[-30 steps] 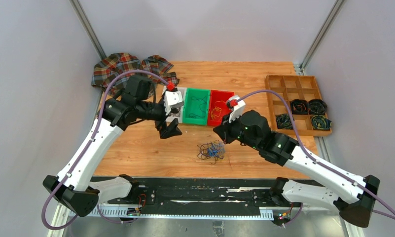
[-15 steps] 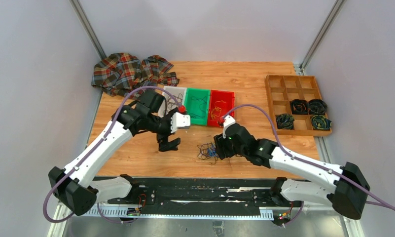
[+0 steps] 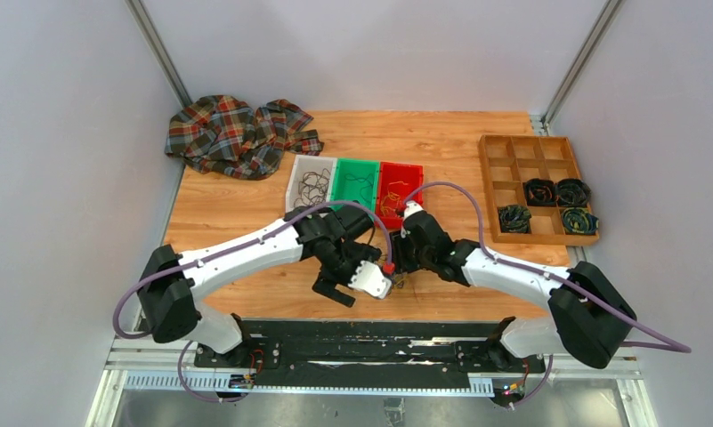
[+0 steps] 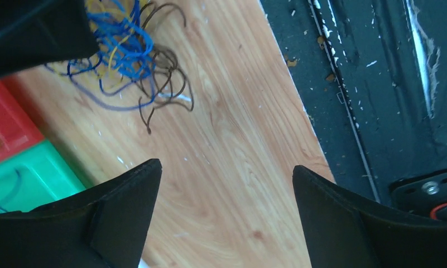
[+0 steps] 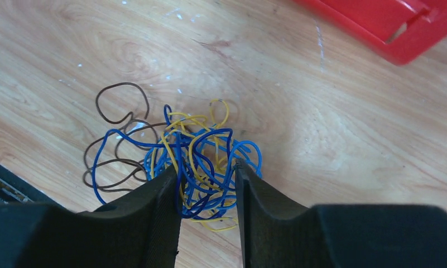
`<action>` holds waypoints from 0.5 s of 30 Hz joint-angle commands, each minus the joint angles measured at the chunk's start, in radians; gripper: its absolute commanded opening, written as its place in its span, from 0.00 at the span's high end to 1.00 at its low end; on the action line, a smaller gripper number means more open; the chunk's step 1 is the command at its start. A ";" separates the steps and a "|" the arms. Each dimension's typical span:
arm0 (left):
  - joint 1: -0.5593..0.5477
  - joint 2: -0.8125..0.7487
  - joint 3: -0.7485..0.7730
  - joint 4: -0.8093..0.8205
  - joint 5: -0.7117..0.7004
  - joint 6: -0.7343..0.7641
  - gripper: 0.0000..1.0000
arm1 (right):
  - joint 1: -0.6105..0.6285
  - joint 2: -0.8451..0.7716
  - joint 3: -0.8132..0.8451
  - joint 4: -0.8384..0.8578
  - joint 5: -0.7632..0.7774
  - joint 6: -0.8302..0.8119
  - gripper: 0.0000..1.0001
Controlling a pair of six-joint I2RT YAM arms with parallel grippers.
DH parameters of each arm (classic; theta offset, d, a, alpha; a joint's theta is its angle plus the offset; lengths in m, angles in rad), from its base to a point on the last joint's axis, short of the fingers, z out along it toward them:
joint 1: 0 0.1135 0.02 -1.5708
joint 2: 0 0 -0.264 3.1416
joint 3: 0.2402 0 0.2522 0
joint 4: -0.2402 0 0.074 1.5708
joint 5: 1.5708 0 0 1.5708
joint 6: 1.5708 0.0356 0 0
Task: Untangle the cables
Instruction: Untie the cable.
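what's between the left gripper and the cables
Only bare table, shown in the left wrist view: the left gripper stands open, apart from the cables.

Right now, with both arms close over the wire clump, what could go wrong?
The right fingers straddle many blue and yellow loops of the multicoloured wire clump at once, so closing may lift the whole knot. The loose brown wire loops lie close to the edge of the wooden table and could be dragged off.
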 commanded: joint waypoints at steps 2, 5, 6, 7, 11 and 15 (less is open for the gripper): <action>-0.058 0.068 0.085 0.015 -0.062 0.218 0.12 | -0.043 -0.017 -0.059 0.033 -0.016 0.074 0.65; -0.070 0.109 0.113 0.027 -0.032 0.236 0.13 | -0.059 -0.020 -0.071 0.016 0.012 0.092 0.67; -0.085 0.115 0.105 0.052 -0.041 0.234 0.14 | -0.073 -0.020 -0.073 0.016 0.011 0.099 0.68; -0.093 0.119 0.094 0.086 -0.053 0.228 0.14 | -0.079 -0.019 -0.076 0.020 0.008 0.105 0.69; -0.122 0.182 0.108 0.111 -0.109 0.216 0.14 | -0.090 -0.010 -0.071 0.011 0.030 0.128 0.74; -0.123 0.222 0.126 0.114 -0.118 0.227 0.18 | -0.099 -0.015 -0.089 -0.007 0.057 0.146 0.78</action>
